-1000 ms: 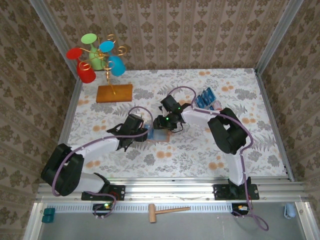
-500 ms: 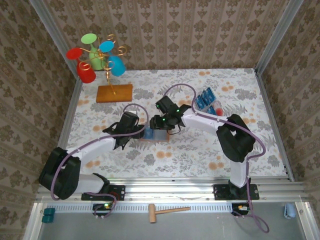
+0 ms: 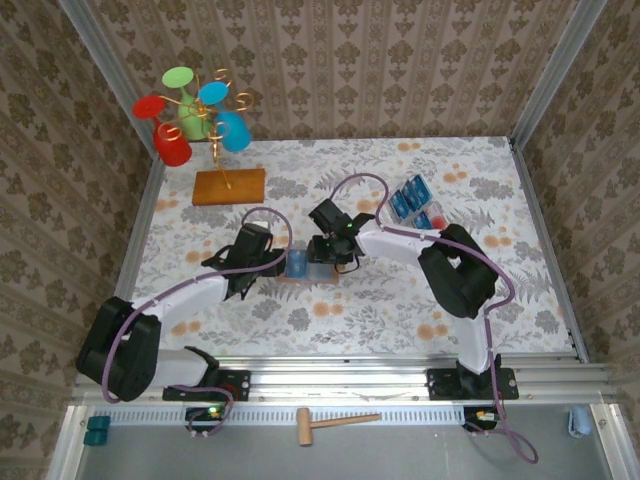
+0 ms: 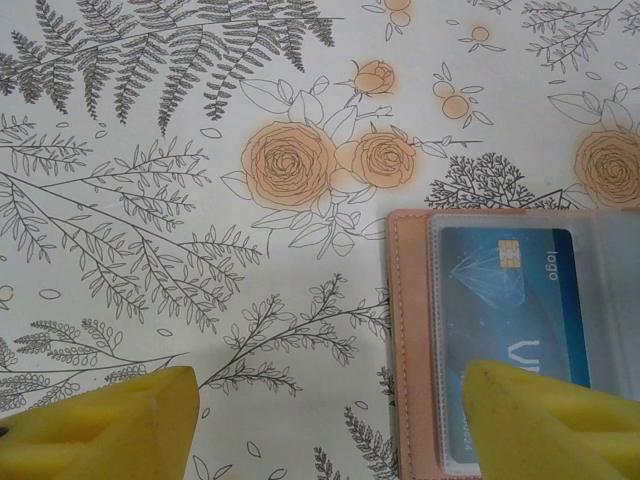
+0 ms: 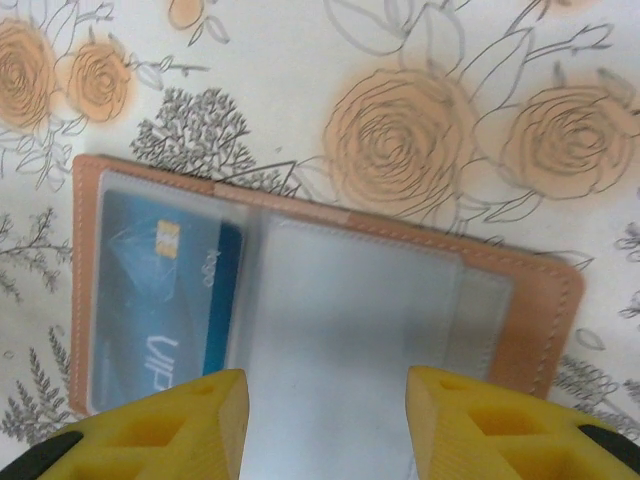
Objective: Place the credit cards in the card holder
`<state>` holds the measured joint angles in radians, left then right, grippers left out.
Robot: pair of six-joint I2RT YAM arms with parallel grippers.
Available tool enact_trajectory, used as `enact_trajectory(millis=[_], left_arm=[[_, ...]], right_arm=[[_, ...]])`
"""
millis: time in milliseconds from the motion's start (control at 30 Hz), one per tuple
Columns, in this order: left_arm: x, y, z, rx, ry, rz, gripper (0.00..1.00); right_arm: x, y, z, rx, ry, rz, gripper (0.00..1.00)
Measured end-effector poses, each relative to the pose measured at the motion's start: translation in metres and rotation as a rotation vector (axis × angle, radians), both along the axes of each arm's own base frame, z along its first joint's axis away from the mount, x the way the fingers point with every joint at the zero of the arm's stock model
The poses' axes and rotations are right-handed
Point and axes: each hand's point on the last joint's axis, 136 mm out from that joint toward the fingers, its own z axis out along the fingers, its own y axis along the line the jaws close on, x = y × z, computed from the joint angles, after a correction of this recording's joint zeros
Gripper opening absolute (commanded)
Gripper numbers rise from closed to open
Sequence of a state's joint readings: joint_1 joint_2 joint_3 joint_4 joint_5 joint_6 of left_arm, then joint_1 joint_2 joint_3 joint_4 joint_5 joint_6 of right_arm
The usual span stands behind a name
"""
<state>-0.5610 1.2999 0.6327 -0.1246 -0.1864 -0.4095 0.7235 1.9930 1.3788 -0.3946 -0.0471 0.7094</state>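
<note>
The card holder lies open on the flowered table between my two grippers. One blue credit card sits under the clear pocket on its left half, and the tan border frames it. My left gripper is open, its right finger over the card's near edge and its left finger over bare table. The right gripper is open above the pale inner leaf of the holder. More credit cards stand in a clear tray at the back right. From above, the left gripper and the right gripper flank the holder.
A wooden slab with a gold stem and coloured cups stands at the back left. The clear tray with a red spot is behind the right forearm. A small wooden hammer lies off the table, in front of the arm bases.
Both wrists have shifted slightly left over the card holder. The right arm's elbow has swung out and back. Neither gripper's opening has visibly changed.
</note>
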Motion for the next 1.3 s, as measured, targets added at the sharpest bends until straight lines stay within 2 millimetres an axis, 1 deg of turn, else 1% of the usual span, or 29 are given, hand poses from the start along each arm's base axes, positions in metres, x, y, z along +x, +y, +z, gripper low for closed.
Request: enact_trajectory(millis=[200,333,800,1133,1300], left_arm=[[0.0,-0.004,0.001,-0.012,0.0,-0.018,0.71],[0.001,-0.006,0.001,-0.022,-0.001,-0.026,0.71],[0.0,-0.009,-0.009,-0.017,0.024,-0.037,0.71],[0.002,-0.012,-0.009,-0.026,0.017,-0.041,0.71],[0.002,-0.013,-0.008,-0.029,0.016,-0.045,0.71]], right_arm=[[0.005,-0.006,-0.006,-0.01,0.007,-0.009,0.45],[0.004,-0.006,-0.012,-0.018,0.016,0.005,0.44],[0.005,-0.004,-0.01,-0.01,0.004,0.019,0.41],[0.007,0.0,-0.008,0.004,-0.006,0.031,0.4],[0.004,0.006,-0.009,0.034,0.009,0.047,0.4]])
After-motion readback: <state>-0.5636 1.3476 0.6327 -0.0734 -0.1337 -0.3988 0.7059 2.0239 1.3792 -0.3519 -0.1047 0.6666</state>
